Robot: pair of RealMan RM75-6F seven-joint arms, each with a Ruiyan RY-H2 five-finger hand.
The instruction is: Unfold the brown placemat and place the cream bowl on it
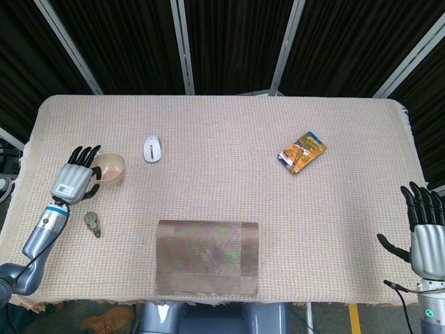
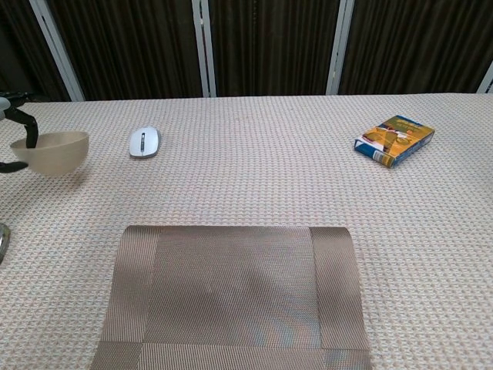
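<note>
Placemat [image 1: 207, 257] lies folded over at the near edge of the surface [image 1: 229, 132], so the unfolding is still to do; the cream bowl [image 1: 108, 168] is well apart from it at far left. Left hand [image 1: 75, 182] grips the bowl by its rim. Setting it on the mat remains. Right hand [image 1: 425, 233] is empty, fingers spread.

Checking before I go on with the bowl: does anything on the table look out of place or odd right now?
No. The left hand holds the cream bowl at the far left edge of the table, well away from the brown placemat, which lies folded and bare at the front. The mouse and the orange packet sit undisturbed; nothing is spilled.
</note>
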